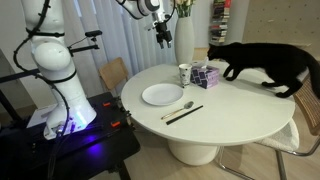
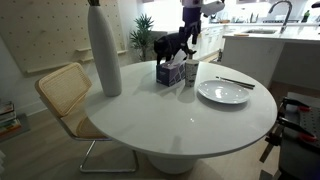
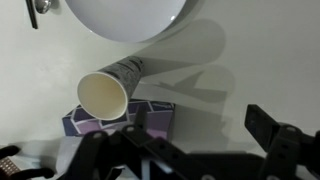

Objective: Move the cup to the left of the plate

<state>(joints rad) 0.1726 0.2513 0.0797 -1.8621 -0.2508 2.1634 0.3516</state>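
**Upright near the far edge**

Near the round tabletop's (image 1: 230, 115) far edge: small pale cylindrical cup (image 1: 183, 73), just beside purple patterned box (image 1: 205, 76), near round white plate (image 1: 162, 95). Dark cup markings unreadable. High overhead: black gripper (image 1: 163, 40), fingers apart, empty.

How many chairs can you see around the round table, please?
2. In an exterior view, a cane-backed chair stands behind the table, and a second chair sits at the lower right, below the black cat. More may be hidden.

Glossy white plate (image 3: 125, 15); matt papery cup (image 3: 110, 85); smooth tabletop (image 3: 250, 40).
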